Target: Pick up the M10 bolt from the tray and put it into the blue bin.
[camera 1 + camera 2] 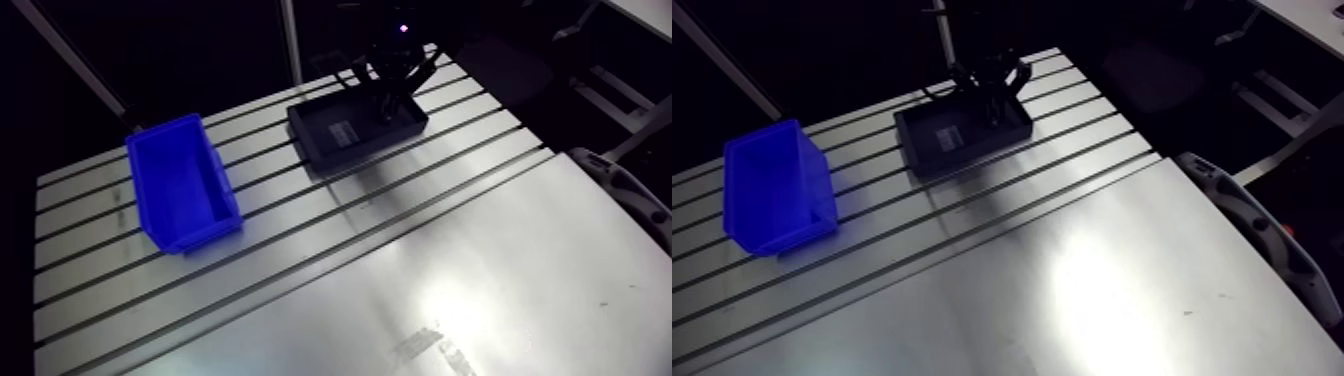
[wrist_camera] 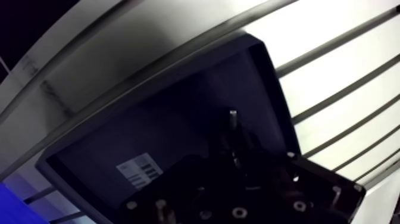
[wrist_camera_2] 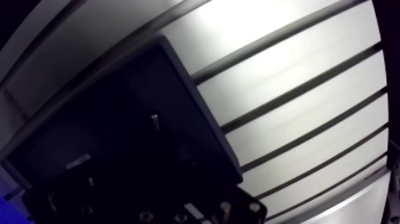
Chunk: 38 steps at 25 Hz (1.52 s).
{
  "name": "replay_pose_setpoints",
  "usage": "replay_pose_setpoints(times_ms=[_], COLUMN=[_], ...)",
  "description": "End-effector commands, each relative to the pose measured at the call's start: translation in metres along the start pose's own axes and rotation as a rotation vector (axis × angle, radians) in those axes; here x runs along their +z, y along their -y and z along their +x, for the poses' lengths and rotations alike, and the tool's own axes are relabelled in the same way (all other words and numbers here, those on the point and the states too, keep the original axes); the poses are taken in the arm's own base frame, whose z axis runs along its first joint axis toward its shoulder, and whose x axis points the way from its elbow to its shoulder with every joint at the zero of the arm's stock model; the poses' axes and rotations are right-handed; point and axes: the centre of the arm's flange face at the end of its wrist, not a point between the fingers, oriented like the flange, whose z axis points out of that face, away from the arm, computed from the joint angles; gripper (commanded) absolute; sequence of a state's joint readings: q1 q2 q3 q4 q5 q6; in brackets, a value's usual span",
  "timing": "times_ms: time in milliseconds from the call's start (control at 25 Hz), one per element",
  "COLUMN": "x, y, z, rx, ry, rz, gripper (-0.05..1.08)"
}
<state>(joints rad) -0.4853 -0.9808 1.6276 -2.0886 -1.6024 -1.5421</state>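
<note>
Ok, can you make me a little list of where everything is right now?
tool: down over the tray
bolt: small and pale, inside the tray, close by the tool
tray: dark, with a white label on its floor
blue bin: beside the tray, not touching it, no bolt seen in it
table: shiny, slotted metal, holding the tray and the bin
</note>
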Motion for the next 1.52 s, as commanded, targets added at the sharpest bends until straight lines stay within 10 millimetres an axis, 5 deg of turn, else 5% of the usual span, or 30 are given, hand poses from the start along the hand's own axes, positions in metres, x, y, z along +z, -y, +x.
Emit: replay_pose_setpoints(times_ms=[40,720,1080,1520], x=[0.002,-0.035,-0.079,-0.118], y=[0.0,0.003,0.029,0.028], z=[-0.001,-0.007,-0.032,-0.059], rx=[-0.004,-0.043,-0.301,-0.576], ry=[0.004,-0.073,-0.14,-0.2], rz=[-0.002,0.002,-0.015,-0.029], gripper=[0.78,0.92,1.05,1.05])
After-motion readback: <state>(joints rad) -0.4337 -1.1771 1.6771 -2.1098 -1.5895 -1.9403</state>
